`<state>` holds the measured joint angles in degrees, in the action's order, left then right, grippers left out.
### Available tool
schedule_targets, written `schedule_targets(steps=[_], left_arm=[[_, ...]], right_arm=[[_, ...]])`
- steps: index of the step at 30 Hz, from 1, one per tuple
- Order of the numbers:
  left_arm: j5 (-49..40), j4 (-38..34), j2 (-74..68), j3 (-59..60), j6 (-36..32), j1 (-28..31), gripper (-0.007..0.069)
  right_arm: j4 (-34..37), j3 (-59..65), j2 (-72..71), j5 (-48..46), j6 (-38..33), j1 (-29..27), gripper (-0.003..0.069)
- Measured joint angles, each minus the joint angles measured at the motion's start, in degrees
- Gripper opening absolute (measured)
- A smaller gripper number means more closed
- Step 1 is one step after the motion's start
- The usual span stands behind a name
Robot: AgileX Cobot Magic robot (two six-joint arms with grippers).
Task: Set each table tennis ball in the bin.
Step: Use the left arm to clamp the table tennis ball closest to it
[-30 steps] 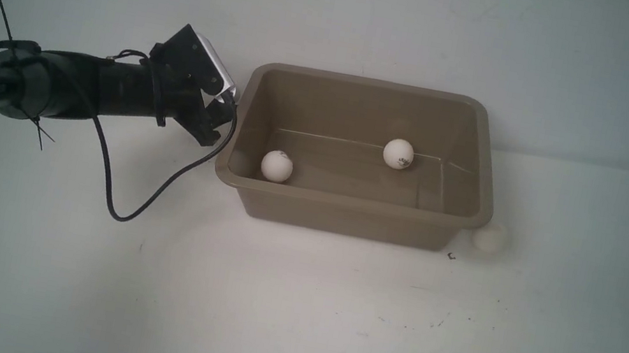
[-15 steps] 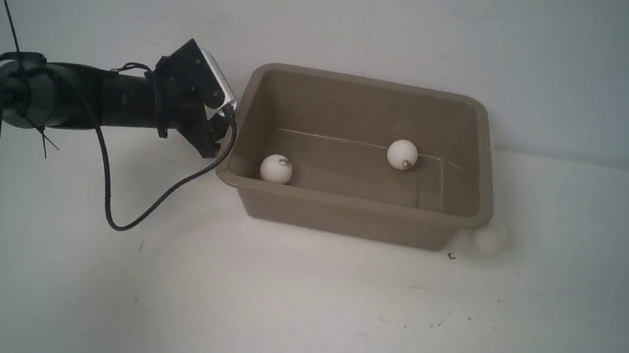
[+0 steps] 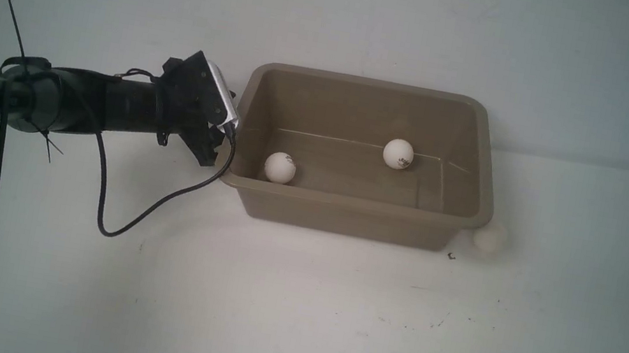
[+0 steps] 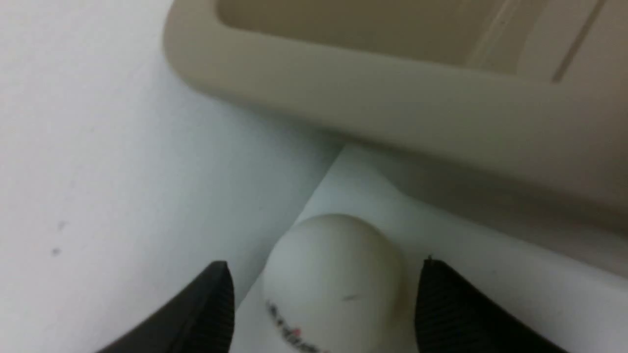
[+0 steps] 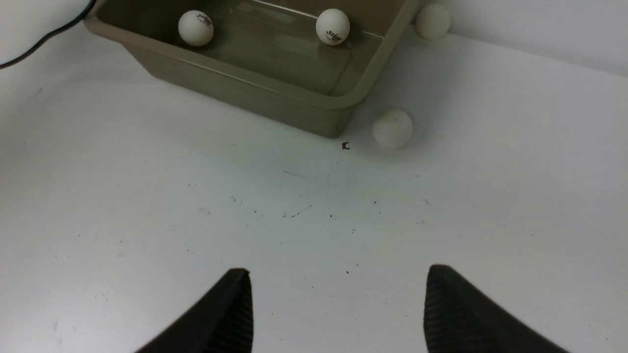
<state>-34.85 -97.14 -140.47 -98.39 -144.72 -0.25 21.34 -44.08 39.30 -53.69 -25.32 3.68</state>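
The taupe bin (image 3: pixel 487 168) stands at the table's back, and two white table tennis balls (image 3: pixel 280 168) (image 3: pixel 398 154) lie inside it. A third ball (image 3: pixel 488 238) lies on the table by the bin's front right corner. The right wrist view shows another ball (image 5: pixel 432 21) behind that side of the bin. My left gripper (image 4: pixel 326 267) is open, low by the bin's left wall (image 4: pixel 343 93). Its fingers stand either side of one more ball (image 4: pixel 338 279) with gaps on both sides. My right gripper (image 5: pixel 338 270) is open and empty over bare table in front of the bin (image 5: pixel 274 90).
In the front view my left wrist (image 3: pixel 199 98) hides its fingers and the ball between them. A black cable (image 3: pixel 154 206) loops down onto the table left of the bin. A small dark speck (image 3: pixel 451 256) lies near the bin's front right corner. The wall stands close behind the bin.
My left wrist has moved down and a little right, closer to the bin's left front corner. The two balls inside the bin have rolled slightly. The right arm has not moved.
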Motion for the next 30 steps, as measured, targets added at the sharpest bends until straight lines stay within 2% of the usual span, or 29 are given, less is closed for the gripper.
schedule_targets(steps=[7, 11, 30], left_arm=[[0.00, -0.45, -0.81, 0.00, -2.59, -1.02, 0.0431], [1.15, -0.58, -0.90, 0.00, -2.67, -1.25, 0.0350], [3.65, -0.29, 3.95, -0.07, -5.01, -1.55, 0.0352]], right_arm=[[0.11, 0.00, 0.00, 0.00, 0.00, 0.00, 0.0429], [0.11, 0.00, 0.00, 0.00, 0.00, 0.00, 0.0429], [-0.07, 0.00, 0.00, 0.26, 0.00, 0.00, 0.0429]])
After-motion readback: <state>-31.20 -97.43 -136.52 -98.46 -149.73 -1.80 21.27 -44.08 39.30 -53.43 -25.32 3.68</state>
